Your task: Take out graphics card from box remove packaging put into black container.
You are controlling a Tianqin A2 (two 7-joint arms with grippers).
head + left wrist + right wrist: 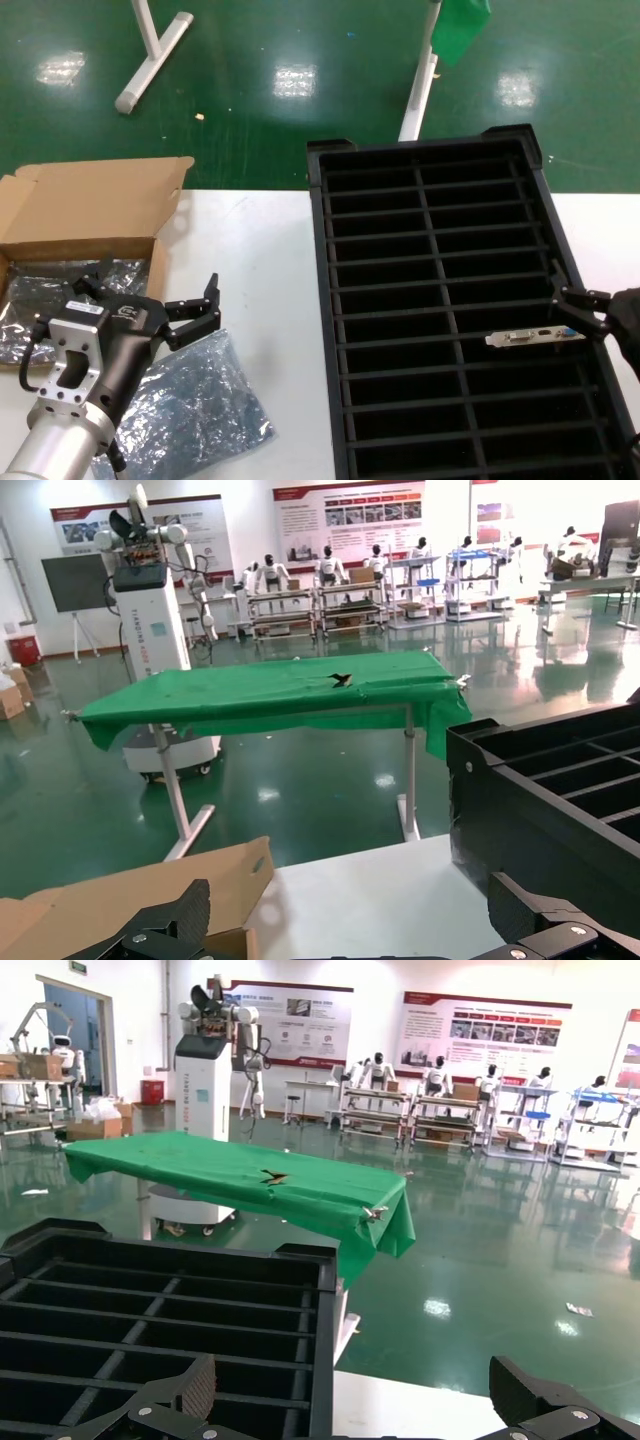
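Observation:
The brown box (pixel 100 205) stands open at the table's left, with crinkly bagged items (pixel 55 285) inside. An emptied grey-silver packaging (pixel 200 395) lies flat on the white table beside it. My left gripper (pixel 150 290) hovers open over the box's near right corner, holding nothing; the left wrist view shows its gripper (pixel 350 930) wide apart above box (pixel 130 900) and table. The graphics card (pixel 535 337) stands in a right-column slot of the black container (pixel 322 300), silver bracket up. My right gripper (pixel 578 305) is open at the container's right rim, just beside the card.
The black container (pixel 520 820) fills the table's right half; in the right wrist view its rim (pixel 322 1340) lies between the open gripper (pixel 350 1410). White table legs (pixel 150 55) stand on the green floor beyond. A green-covered table (pixel 270 695) is farther off.

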